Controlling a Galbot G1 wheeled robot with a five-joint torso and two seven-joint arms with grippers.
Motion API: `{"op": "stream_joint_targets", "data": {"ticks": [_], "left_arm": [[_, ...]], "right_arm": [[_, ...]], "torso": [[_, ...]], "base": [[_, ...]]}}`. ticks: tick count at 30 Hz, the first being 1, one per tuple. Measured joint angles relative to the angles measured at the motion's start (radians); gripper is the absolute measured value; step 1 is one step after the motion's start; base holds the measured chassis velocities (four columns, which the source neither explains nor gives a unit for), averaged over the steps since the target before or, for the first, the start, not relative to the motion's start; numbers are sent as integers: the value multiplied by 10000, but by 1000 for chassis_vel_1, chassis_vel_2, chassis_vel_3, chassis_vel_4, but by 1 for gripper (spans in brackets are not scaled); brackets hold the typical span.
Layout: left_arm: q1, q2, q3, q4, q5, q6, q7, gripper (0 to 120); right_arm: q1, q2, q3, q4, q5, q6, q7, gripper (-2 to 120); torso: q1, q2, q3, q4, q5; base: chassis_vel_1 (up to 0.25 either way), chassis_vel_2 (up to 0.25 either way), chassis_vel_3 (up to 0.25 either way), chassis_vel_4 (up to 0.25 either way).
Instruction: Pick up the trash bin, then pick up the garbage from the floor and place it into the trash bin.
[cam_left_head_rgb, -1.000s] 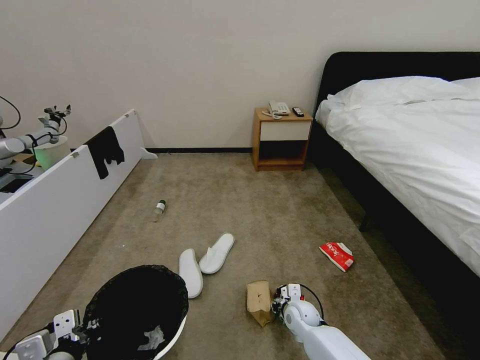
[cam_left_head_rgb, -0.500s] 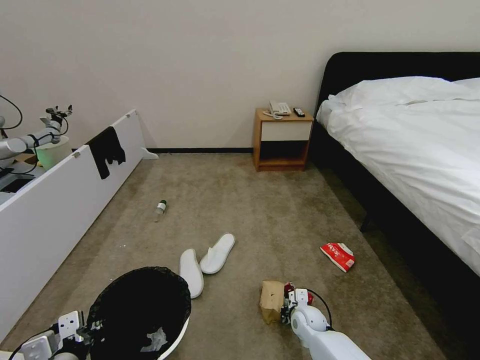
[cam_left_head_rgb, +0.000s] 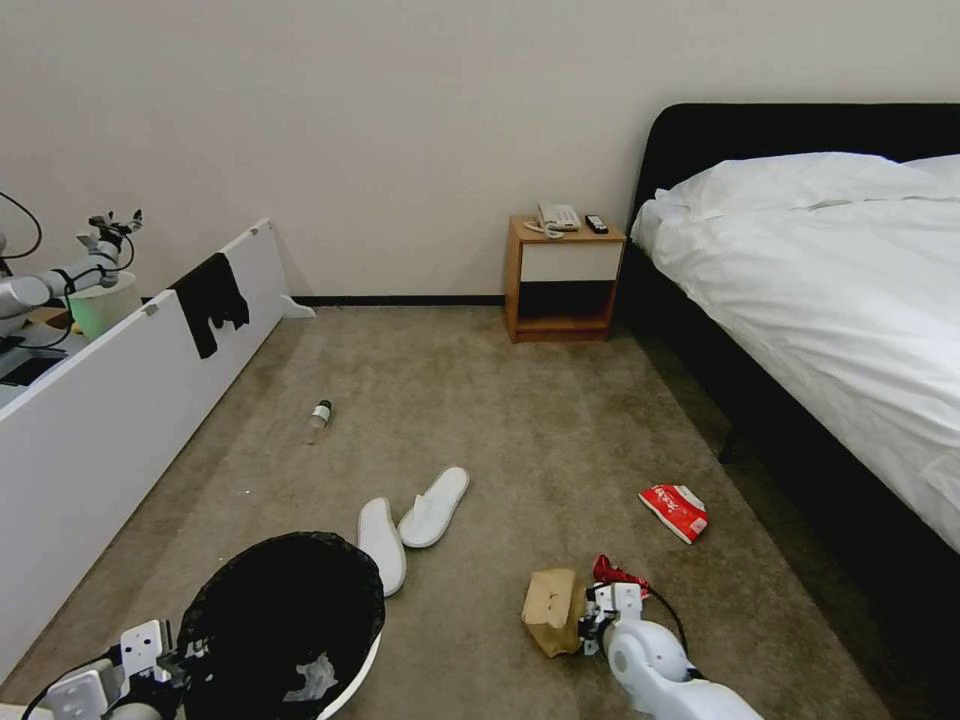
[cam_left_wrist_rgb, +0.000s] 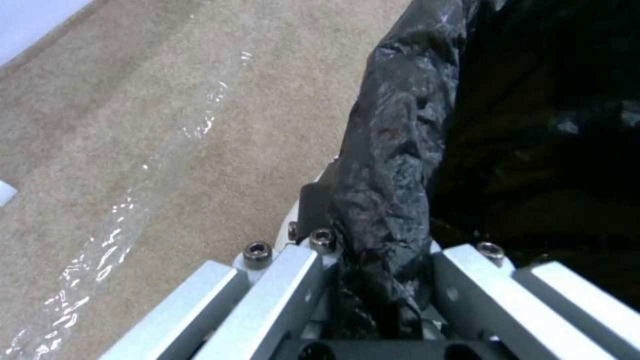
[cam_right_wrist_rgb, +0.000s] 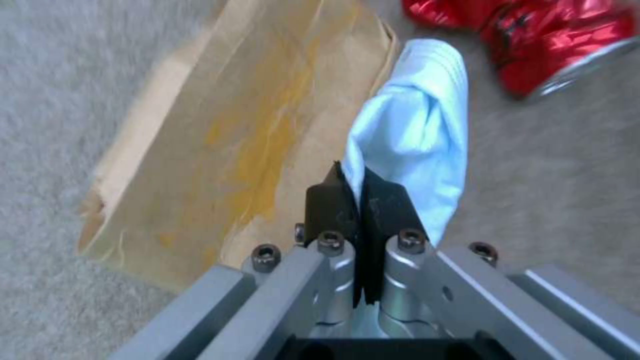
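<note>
No legible text or labels.

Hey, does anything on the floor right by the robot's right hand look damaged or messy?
Yes. The brown paper bag beside the right hand is crumpled, with a yellowish stain down it and a ragged corner. A crushed red can lies just past it on the carpet.

Soft, even indoor light fills the head view; the wall (cam_left_head_rgb: 400, 120) reads bright, and shadows under the bed (cam_left_head_rgb: 800, 300) are deep. Straight edges bow near the frame borders. In the left wrist view, glare streaks the carpet (cam_left_wrist_rgb: 133, 150) toward 7 o'clock. The right wrist view is motion-blurred, with the paper bag (cam_right_wrist_rgb: 220, 140) smeared.
</note>
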Motion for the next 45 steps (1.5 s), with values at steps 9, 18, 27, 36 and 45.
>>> {"op": "stream_joint_targets", "data": {"ticks": [9,18,27,36,45], "left_arm": [[33,78,-34,-207,-99,56,-17,2],[21,121,39,-390,-248,122,-42,2],[24,222,138,-463,-361,191,-44,2],[-134,616,305,-455,-903,311,-168,2],[-304,1272,475,-590,-2066,321,-631,2]], "right_arm": [[-497,-1301,380,1844,492,-15,425,0],[-1034,-1997,985,3607,774,-64,675,0],[-1302,-2369,1375,4833,934,464,326,0],[-792,-3466,1596,7047,1522,1504,-695,0],[2189,-3989,251,8589,3238,2252,-1329,0]], "torso": [[0,0,0,2,-1],[0,1,0,2,-1],[0,0,0,1,0],[0,0,0,2,-6],[0,0,0,2,-4]], "base": [[0,0,0,0],[0,0,0,0],[0,0,0,0],[0,0,0,0],[0,0,0,0]]}}
